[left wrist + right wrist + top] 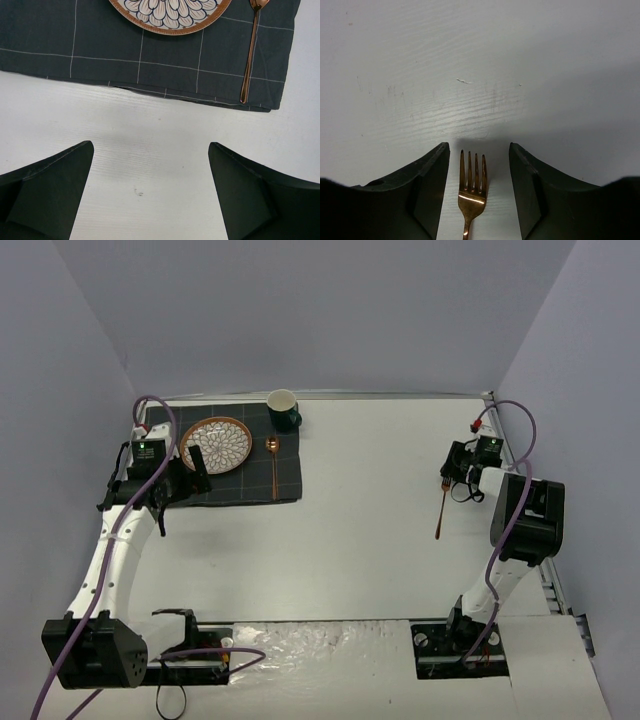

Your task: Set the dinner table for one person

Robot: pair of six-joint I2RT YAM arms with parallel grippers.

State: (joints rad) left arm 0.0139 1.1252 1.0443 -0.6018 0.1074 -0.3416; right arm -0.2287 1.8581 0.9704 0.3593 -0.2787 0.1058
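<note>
The white dinner table [370, 550] carries a dark grey checked mat [245, 487] at the back left. On the mat lie a flower-patterned plate [222, 443] and a copper spoon [273, 465], with a dark green cup [283, 410] at its back edge. My left gripper [185, 480] is open and empty over bare table at the mat's edge; its wrist view shows the plate [170, 15] and the spoon [249, 60]. A copper fork [440, 512] lies flat at the right. My right gripper [447, 480] is open, its fingers either side of the fork's tines [471, 192] without touching them.
Grey walls close the table at the back and both sides. A metal rim [400, 395] runs along the far edge. A crinkled white strip [320, 640] and the two arm bases sit at the near edge. Purple cables loop over both arms.
</note>
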